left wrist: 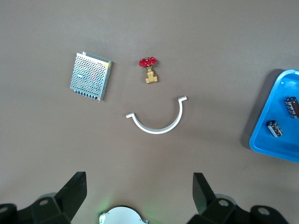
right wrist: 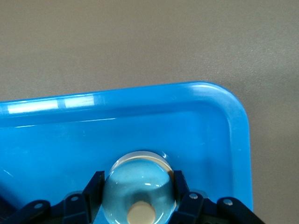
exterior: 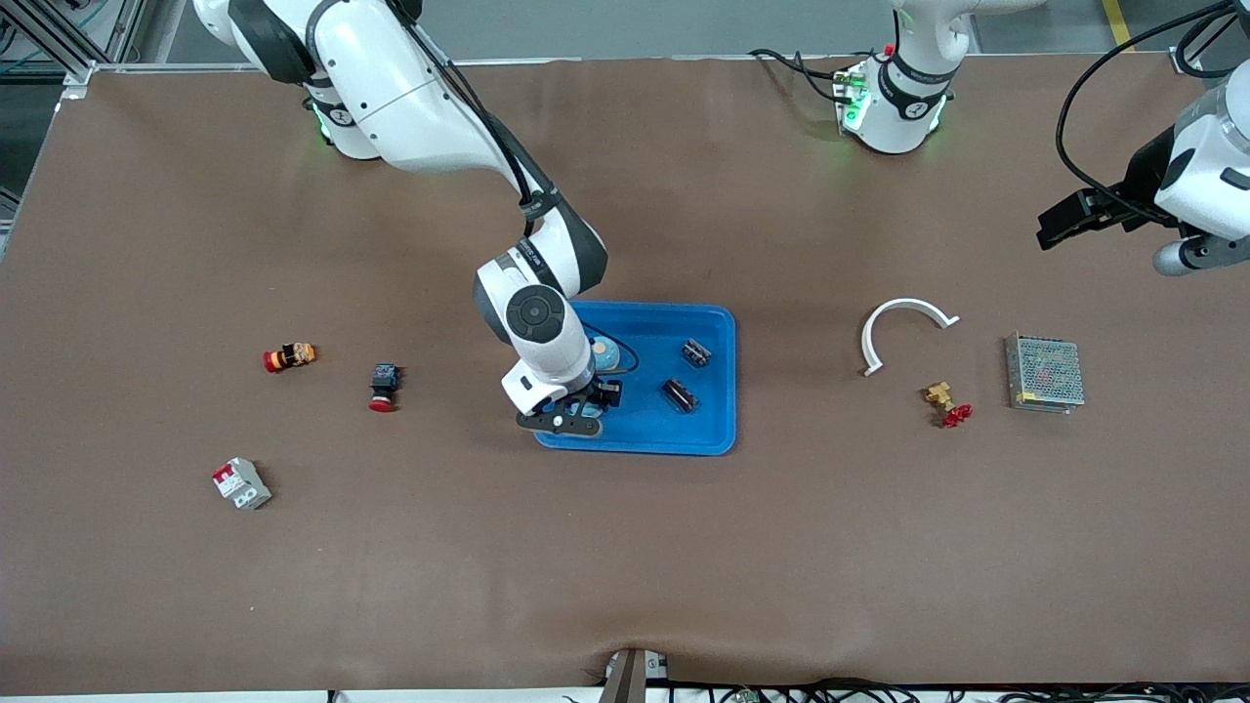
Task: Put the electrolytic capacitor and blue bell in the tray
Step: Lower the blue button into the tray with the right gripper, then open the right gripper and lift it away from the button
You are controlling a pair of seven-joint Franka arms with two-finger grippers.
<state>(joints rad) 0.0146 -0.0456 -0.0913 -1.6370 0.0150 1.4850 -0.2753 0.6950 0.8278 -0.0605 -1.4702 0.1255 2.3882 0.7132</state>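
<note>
Holding the round pale blue bell with a cream button on top point(right wrist: 138, 189) between its closed fingers, the right gripper point(right wrist: 138, 192) hangs low over the bright blue shallow plastic tray point(exterior: 708, 444), at the tray's end toward the right arm. Two dark cylindrical electrolytic capacitors point(exterior: 681, 394) already lie in the tray, so I judge the bell's placing is the last step. The next move calls for opening the fingers. The left gripper point(left wrist: 140, 192) waits with fingers wide apart, empty, above the bare brown table point(exterior: 625, 547) near a white curved plastic clip point(left wrist: 156, 122).
</note>
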